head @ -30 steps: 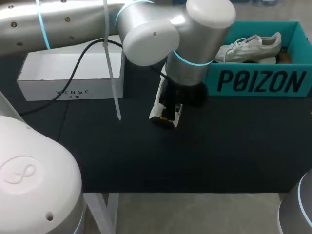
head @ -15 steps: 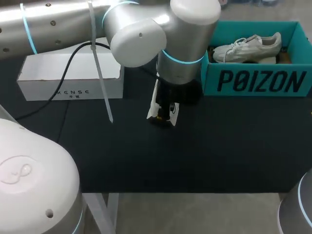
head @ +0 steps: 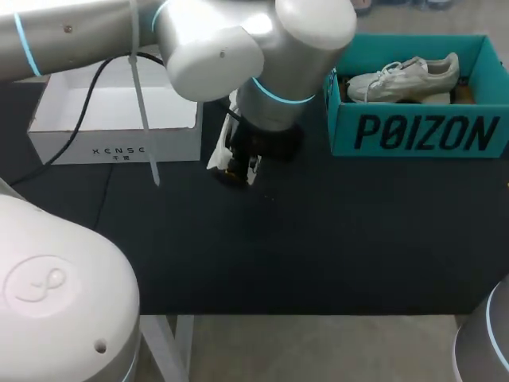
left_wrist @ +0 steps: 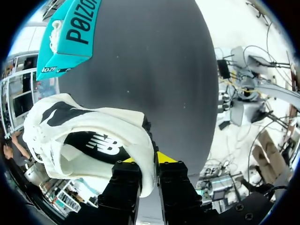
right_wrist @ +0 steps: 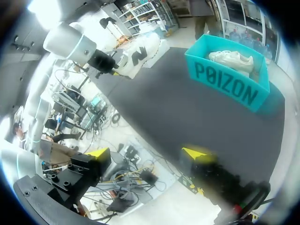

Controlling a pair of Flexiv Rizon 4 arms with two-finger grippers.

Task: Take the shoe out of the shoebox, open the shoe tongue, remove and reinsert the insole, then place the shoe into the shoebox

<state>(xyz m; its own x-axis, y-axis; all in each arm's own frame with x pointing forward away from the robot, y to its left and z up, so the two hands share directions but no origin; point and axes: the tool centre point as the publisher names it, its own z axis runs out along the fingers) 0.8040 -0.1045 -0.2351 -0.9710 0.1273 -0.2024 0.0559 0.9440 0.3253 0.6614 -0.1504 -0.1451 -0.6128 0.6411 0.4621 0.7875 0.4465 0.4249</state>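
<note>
Over the table [head: 318, 239], left gripper [left_wrist: 149, 161] clamped on shoe [left_wrist: 117, 123], shifted away from shoebox [head: 413, 131], right gripper [right_wrist: 147, 157] apart.

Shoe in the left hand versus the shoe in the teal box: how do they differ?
The held shoe is white with black panels; the boxed shoe is all pale. The held shoe hangs clamped in the left hand; the boxed shoe lies in the teal shoebox. Both are sneakers.
</note>
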